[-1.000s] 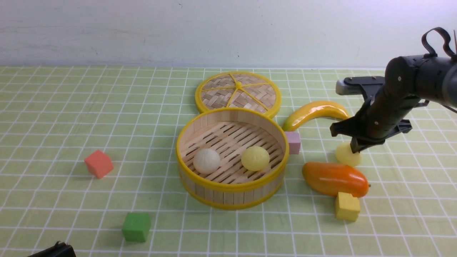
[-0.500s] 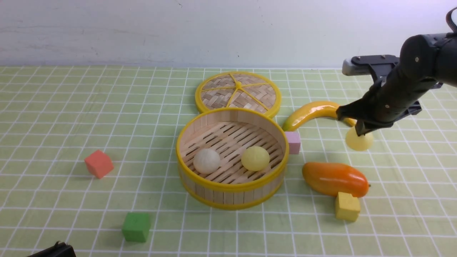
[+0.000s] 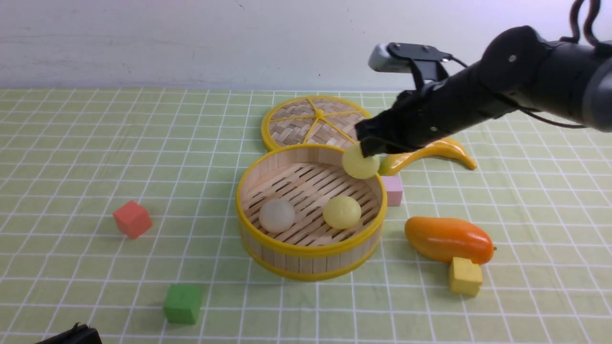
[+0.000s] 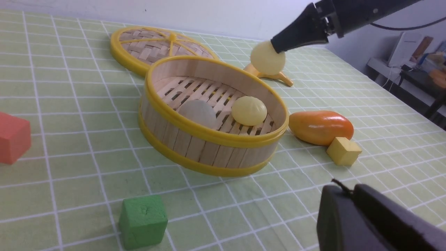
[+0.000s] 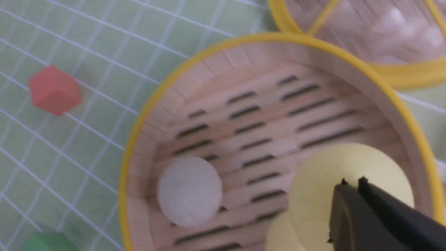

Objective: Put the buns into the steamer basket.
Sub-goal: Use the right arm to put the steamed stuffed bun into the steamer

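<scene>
Though I cannot tell how the left jaws stand at the near left, an off-white bun (image 3: 277,215) and a yellow bun (image 3: 342,211) sit dome-up in the steamer basket (image 3: 311,260) on the green-checked desk (image 3: 95,143). The right arm (image 3: 454,114) slants down leftward, right jaws gripping a third bun (image 3: 361,165) above the basket's far-right edge.

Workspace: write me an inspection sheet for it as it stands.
Surface: green checked cloth, flat.
Job's things: steamer basket holds off-white bun and yellow bun; third bun held above its far-right rim.
Clutter: lid, banana, mango, pink cube, yellow cube, red cube, green cube.
Grippers: right gripper shut on third bun; left gripper raised, jaws unclear.
Cables: black cable along right arm.
Surroundings: pale wall; side table in left wrist view.
</scene>
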Controlling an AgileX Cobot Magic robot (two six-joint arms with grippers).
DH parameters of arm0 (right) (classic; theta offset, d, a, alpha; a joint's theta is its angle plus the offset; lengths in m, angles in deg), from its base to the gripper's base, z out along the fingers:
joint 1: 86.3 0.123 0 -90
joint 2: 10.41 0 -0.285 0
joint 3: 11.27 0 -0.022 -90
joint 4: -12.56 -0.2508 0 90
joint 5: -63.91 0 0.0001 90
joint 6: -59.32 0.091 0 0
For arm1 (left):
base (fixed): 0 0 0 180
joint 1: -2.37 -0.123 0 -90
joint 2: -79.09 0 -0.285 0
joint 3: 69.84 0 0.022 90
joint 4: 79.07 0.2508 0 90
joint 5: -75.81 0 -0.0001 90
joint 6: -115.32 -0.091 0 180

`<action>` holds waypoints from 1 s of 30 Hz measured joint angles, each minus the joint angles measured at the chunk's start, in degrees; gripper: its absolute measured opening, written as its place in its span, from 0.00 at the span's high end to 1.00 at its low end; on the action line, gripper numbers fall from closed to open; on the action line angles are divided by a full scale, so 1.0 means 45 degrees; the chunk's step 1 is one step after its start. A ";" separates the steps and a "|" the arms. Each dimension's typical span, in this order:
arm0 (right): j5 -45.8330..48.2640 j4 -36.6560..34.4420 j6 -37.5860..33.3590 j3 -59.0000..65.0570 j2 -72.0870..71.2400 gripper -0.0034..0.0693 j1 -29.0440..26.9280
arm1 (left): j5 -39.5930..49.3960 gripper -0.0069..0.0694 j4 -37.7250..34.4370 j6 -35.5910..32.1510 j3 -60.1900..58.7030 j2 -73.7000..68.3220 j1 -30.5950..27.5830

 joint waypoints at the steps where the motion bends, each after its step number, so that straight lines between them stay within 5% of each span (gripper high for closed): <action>1: -0.0084 -0.0049 -0.0041 0.0000 0.0048 0.96 0.0051 | 0.0000 0.85 0.0000 0.0000 0.0000 0.0000 0.0000; 11: -0.2665 -0.0727 -0.0693 0.0000 0.2066 0.90 0.1067 | 0.0000 0.83 0.0000 0.0000 0.0000 0.0000 0.0000; 18: -0.3105 -0.1044 -0.0693 0.0000 0.2422 0.58 0.1056 | 0.0000 0.83 0.0000 0.0000 0.0000 0.0000 0.0000; 23: -0.1522 -0.0888 -0.0693 0.0013 0.1410 0.33 0.1017 | 0.0000 0.82 0.0000 0.0000 0.0000 0.0000 0.0000; 27: 0.1125 0.0190 0.0467 0.0013 -0.0859 0.38 0.0775 | 0.0000 0.81 0.0000 0.0000 0.0000 0.0000 0.0000; 30: 0.3631 0.1959 0.2386 0.0013 -0.2772 0.53 0.0702 | 0.0000 0.81 0.0000 0.0000 0.0000 0.0000 0.0000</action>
